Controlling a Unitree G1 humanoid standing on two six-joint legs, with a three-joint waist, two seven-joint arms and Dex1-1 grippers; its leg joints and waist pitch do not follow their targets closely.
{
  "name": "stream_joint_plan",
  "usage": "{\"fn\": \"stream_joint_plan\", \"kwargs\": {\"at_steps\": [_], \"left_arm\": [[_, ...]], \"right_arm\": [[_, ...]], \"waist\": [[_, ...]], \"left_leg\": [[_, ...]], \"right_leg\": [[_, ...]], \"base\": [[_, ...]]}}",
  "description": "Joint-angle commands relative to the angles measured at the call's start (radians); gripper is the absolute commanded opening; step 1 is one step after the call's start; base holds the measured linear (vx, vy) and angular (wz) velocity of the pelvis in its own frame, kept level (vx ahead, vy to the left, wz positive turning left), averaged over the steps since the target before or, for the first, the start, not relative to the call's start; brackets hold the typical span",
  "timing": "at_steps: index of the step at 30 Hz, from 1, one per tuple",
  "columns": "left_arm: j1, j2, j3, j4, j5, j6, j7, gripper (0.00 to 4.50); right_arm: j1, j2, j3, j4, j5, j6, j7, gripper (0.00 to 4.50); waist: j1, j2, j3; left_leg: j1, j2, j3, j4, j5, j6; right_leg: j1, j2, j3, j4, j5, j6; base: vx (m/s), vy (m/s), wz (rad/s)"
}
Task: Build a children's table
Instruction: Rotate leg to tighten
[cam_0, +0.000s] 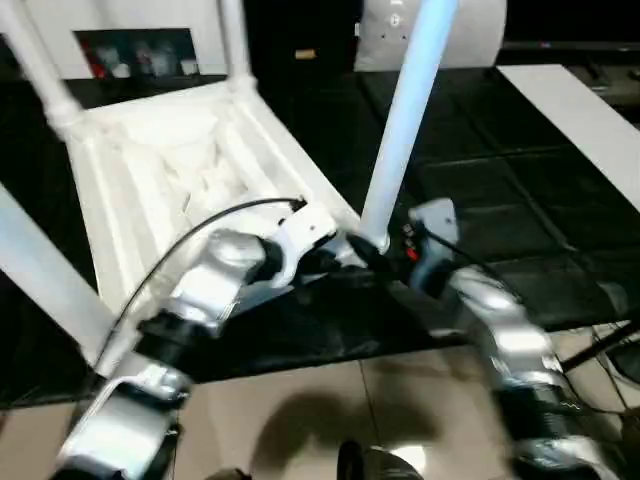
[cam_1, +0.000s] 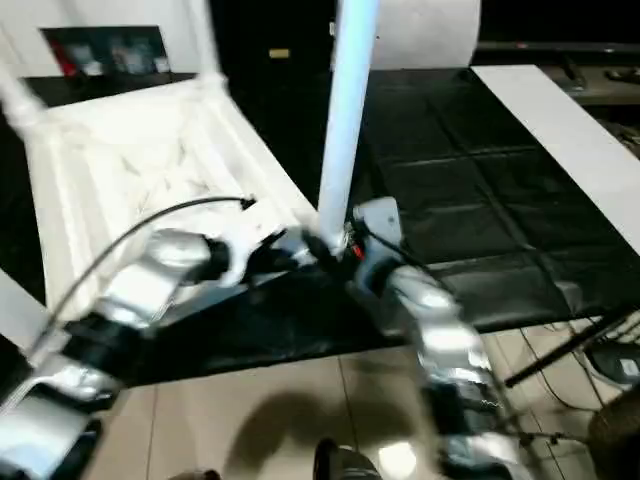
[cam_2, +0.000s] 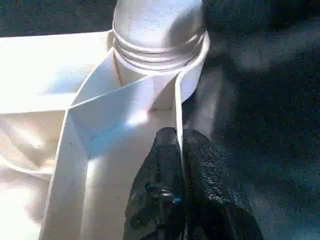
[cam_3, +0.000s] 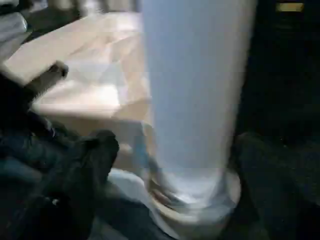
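The children's table lies upside down on the black mats, its white top (cam_0: 150, 160) showing the ribbed underside. Legs stand up from its corners; the nearest leg (cam_0: 405, 120) rises at the near right corner. My left gripper (cam_2: 179, 145) is shut on the thin rim of the top, right beside that leg's socket (cam_2: 160, 55). In the head view it sits at the corner (cam_0: 335, 255). My right gripper (cam_3: 175, 165) stands open around the base of the same leg (cam_3: 195, 100), one black finger (cam_3: 95, 155) apart from it on one side.
Three more legs stand at the other corners (cam_0: 40, 70) (cam_0: 235, 45) (cam_0: 40, 270). A flat white board (cam_0: 580, 110) lies on the mats (cam_0: 480, 190) at the right. Beige floor tiles (cam_0: 300, 400) are near me, with cables (cam_0: 600, 350) at the right.
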Motion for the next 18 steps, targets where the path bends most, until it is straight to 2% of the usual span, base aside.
{"fn": "stream_joint_plan", "kwargs": {"at_steps": [1, 3, 8, 11, 13, 14, 15, 17, 18], "left_arm": [[0.015, 0.021, -0.045, -0.002, 0.000, -0.038, -0.088, 0.00], [0.017, 0.041, -0.057, 0.004, -0.005, -0.079, -0.131, 0.00], [0.029, 0.100, -0.108, 0.005, -0.011, -0.192, -0.265, 0.00], [0.028, 0.124, -0.129, 0.012, -0.006, -0.233, -0.315, 0.00], [0.020, 0.141, -0.151, 0.032, 0.012, -0.285, -0.352, 0.00], [0.020, 0.141, -0.151, 0.032, 0.012, -0.285, -0.352, 0.00], [0.013, 0.143, -0.161, 0.042, 0.019, -0.308, -0.369, 0.00], [0.008, 0.143, -0.168, 0.046, 0.021, -0.321, -0.379, 0.00], [0.006, 0.142, -0.172, 0.047, 0.021, -0.328, -0.386, 0.00]], "right_arm": [[0.011, -0.037, 0.008, -0.038, 0.030, -0.015, 0.096, 4.43], [0.016, -0.073, 0.011, -0.044, 0.046, -0.017, 0.151, 4.43], [0.014, -0.150, 0.044, -0.031, 0.042, -0.058, 0.272, 4.43], [0.010, -0.183, 0.070, -0.022, 0.041, -0.083, 0.340, 4.43], [0.004, -0.210, 0.106, -0.010, 0.025, -0.127, 0.406, 4.43], [0.004, -0.210, 0.106, -0.010, 0.025, -0.127, 0.406, 4.43], [-0.004, -0.220, 0.131, 0.009, 0.017, -0.142, 0.451, 4.43], [-0.011, -0.225, 0.151, 0.023, 0.016, -0.149, 0.488, 4.43], [-0.018, -0.227, 0.162, 0.030, 0.018, -0.147, 0.506, 4.43]], "waist": [[0.004, 0.008, -0.069], [0.011, 0.008, -0.069], [0.023, 0.011, -0.078], [0.032, 0.012, -0.077], [0.037, 0.012, -0.077], [0.038, 0.007, -0.076], [0.039, 0.005, -0.076], [0.046, 0.006, -0.074], [0.048, 0.000, -0.074]], "left_leg": [[0.006, 0.041, -0.008, -0.065, -0.157, 0.130], [0.006, 0.041, -0.008, -0.064, -0.157, 0.126], [0.007, 0.047, -0.007, -0.062, -0.101, 0.133], [0.009, 0.048, -0.004, -0.062, -0.087, 0.143], [0.009, 0.049, -0.004, -0.062, -0.091, 0.142], [0.010, 0.048, -0.003, -0.063, -0.102, 0.139], [0.009, 0.048, -0.003, -0.063, -0.104, 0.137], [0.010, 0.049, -0.002, -0.063, -0.121, 0.126], [0.009, 0.049, -0.002, -0.064, -0.119, 0.121]], "right_leg": [[0.077, -0.069, 0.055, -0.066, -0.400, -0.157], [0.077, -0.070, 0.057, -0.064, -0.400, -0.155], [0.078, -0.070, 0.059, -0.046, -0.288, -0.194], [0.078, -0.070, 0.061, -0.040, -0.257, -0.208], [0.078, -0.071, 0.061, -0.041, -0.259, -0.210], [0.078, -0.073, 0.061, -0.041, -0.277, -0.206], [0.078, -0.074, 0.061, -0.043, -0.286, -0.204], [0.077, -0.074, 0.061, -0.048, -0.329, -0.191], [0.078, -0.074, 0.062, -0.048, -0.334, -0.186]], "base": [[0.000, 0.000, 0.00], [0.000, 0.000, 0.00], [0.000, 0.000, 0.00], [0.000, 0.000, 0.00], [0.000, 0.000, 0.00], [0.000, 0.000, 0.00], [0.000, 0.000, 0.00], [0.000, 0.000, 0.00], [0.000, 0.000, 0.00]]}}
